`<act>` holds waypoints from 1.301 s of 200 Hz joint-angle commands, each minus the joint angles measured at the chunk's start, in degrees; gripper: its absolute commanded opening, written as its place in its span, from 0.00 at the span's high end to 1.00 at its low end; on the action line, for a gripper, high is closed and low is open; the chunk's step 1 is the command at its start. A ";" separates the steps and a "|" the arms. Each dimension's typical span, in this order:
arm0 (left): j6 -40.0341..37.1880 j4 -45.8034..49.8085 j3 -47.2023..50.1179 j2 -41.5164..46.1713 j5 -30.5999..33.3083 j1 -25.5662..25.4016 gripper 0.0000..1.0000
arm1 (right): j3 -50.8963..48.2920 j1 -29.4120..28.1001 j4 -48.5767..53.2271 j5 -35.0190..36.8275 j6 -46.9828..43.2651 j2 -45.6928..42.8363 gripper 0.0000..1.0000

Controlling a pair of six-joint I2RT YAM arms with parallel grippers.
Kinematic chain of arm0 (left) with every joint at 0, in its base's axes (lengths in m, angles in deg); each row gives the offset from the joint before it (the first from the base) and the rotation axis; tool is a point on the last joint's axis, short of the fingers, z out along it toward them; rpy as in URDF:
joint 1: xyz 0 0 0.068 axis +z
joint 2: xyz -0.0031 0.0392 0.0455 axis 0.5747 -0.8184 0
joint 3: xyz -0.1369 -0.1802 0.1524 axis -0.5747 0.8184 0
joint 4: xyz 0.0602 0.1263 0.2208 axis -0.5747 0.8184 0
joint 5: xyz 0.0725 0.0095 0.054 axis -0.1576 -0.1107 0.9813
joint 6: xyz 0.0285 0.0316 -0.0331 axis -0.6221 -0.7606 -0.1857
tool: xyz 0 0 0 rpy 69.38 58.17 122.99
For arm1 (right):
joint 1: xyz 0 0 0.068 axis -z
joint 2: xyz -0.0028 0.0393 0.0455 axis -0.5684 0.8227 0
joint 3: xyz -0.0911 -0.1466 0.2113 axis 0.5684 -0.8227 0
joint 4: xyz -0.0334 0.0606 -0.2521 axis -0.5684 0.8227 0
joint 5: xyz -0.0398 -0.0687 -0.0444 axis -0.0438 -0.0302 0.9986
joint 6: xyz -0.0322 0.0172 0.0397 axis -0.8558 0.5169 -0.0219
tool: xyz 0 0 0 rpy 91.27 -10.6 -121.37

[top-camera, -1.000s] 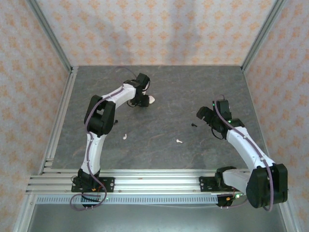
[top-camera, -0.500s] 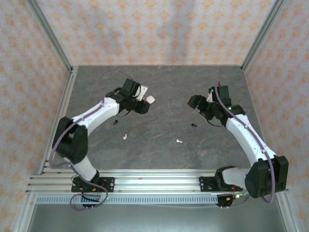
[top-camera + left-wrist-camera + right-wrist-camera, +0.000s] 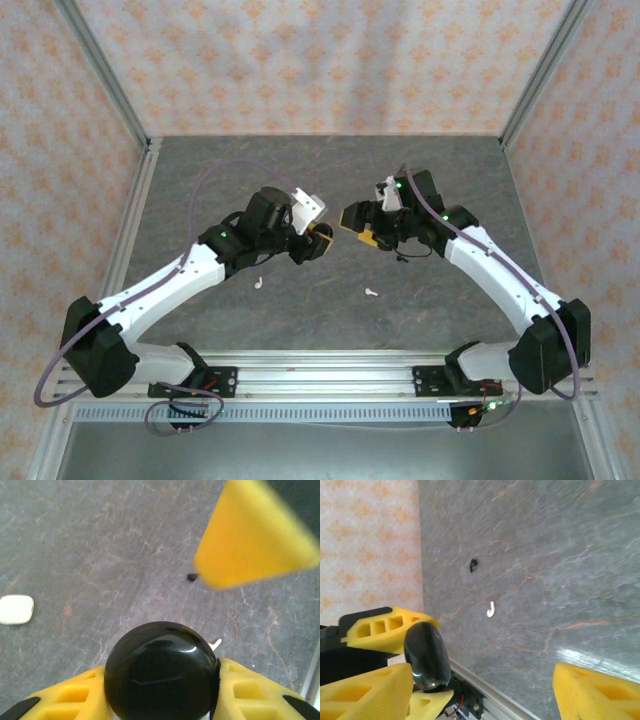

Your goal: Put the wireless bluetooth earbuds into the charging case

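Note:
The white charging case (image 3: 16, 609) lies on the table, off to the left in the left wrist view and just beyond the left wrist (image 3: 310, 205) from above. One earbud (image 3: 258, 283) lies by the left forearm, also in the right wrist view (image 3: 491, 609). The other earbud (image 3: 371, 292) lies under the right arm and peeks out behind the disc (image 3: 216, 643). My left gripper (image 3: 318, 240) is shut on a black round disc (image 3: 161, 672), raised mid-table. My right gripper (image 3: 358, 225) faces it, open (image 3: 480, 680), one yellow finger (image 3: 365, 692) beside the disc (image 3: 427, 655).
A small black speck (image 3: 401, 258) lies on the grey table under the right wrist, also in the left wrist view (image 3: 191, 577). Another speck (image 3: 474, 565) lies near the left earbud. An aluminium rail (image 3: 320, 365) runs along the near edge. Patterned walls close three sides.
Both arms swung in to the table's middle. The left gripper left the case's side and now holds the disc up to the right gripper, whose jaws have narrowed a little.

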 commanded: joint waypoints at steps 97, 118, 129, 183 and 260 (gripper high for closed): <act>0.45 -0.50 -1.76 0.19 -0.80 -2.54 0.72 | 1.54 -4.54 -4.56 -4.73 0.76 2.53 0.25; 0.51 -0.22 -1.81 -0.05 -0.79 -2.54 0.72 | 1.52 -4.54 -5.52 -4.65 1.50 2.39 0.25; 0.67 -0.30 -1.85 -0.06 -0.83 -2.55 0.73 | 1.32 -4.54 -6.09 -4.61 1.95 2.20 0.25; 2.16 -1.17 -1.80 -1.00 -1.45 -2.57 0.72 | 0.33 -4.52 -10.35 -6.53 5.47 1.75 0.25; 3.46 -2.16 -2.42 -1.82 -1.30 -2.52 0.72 | -0.24 -4.56 -2.52 -6.00 -0.88 1.28 0.48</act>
